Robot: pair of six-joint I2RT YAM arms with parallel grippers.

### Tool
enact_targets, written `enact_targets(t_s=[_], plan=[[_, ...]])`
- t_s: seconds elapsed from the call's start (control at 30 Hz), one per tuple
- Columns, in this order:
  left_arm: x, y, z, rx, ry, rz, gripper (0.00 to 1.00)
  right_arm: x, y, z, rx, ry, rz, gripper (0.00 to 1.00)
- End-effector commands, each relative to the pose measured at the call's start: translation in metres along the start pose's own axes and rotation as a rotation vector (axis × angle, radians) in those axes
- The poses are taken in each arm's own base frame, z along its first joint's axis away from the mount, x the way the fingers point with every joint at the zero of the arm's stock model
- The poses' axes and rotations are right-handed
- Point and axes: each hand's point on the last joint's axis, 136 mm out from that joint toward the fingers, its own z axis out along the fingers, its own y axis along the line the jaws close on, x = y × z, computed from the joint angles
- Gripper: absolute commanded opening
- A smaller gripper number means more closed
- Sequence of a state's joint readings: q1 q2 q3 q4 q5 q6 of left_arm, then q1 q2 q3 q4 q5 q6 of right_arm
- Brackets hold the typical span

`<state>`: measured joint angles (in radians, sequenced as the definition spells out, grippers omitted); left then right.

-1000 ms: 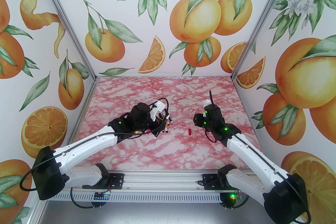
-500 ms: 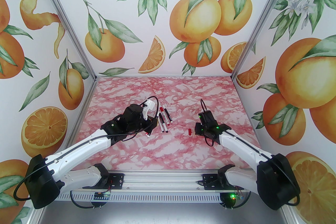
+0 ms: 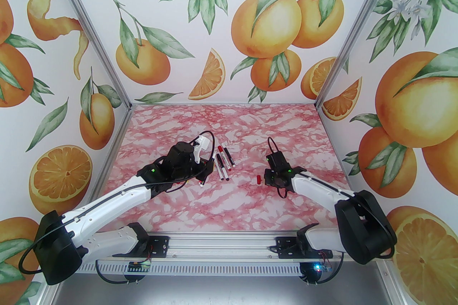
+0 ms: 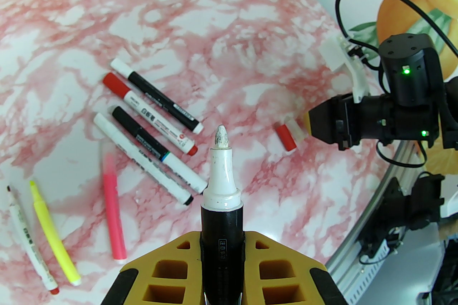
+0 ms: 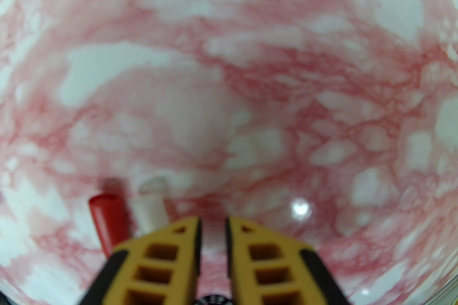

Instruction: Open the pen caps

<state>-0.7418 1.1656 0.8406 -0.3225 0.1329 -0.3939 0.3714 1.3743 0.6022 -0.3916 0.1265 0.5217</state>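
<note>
Left gripper [image 4: 222, 246] was clamped on a black marker [image 4: 221, 167], nib bare, at bottom centre of the left wrist view. Right gripper [image 5: 213, 225] was closed with nothing between its jaws, low over the table [image 3: 232, 210]. A loose red cap [image 5: 107, 221] and white cap [image 5: 148, 210] lay side by side just left of it. Four capped markers [image 4: 150, 124] lay centre-left.

Judged step: park the open marker. Lower it flat, apart from the capped markers, then release.

Barrel print was visible but illegible.
</note>
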Motion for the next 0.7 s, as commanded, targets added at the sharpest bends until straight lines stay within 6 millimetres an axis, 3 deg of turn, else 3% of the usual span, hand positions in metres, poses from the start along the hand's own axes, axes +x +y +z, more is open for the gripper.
enact_targets(t_s=[0.0, 0.43, 0.67], plan=[[0.0034, -0.0003, -0.0016, 0.010, 0.007, -0.010, 0.01, -0.0179, 0.0033, -0.0013, 0.011, -0.051, 0.001, 0.19], [0.0058, 0.0004, -0.0018, 0.011, 0.009, -0.026, 0.01, -0.0211, 0.0074, 0.0044, 0.004, -0.044, -0.015, 0.26], [0.0062, -0.0001, -0.0045, 0.013, 0.008, -0.025, 0.01, -0.0234, 0.0059, 0.0014, 0.007, -0.057, -0.013, 0.34]])
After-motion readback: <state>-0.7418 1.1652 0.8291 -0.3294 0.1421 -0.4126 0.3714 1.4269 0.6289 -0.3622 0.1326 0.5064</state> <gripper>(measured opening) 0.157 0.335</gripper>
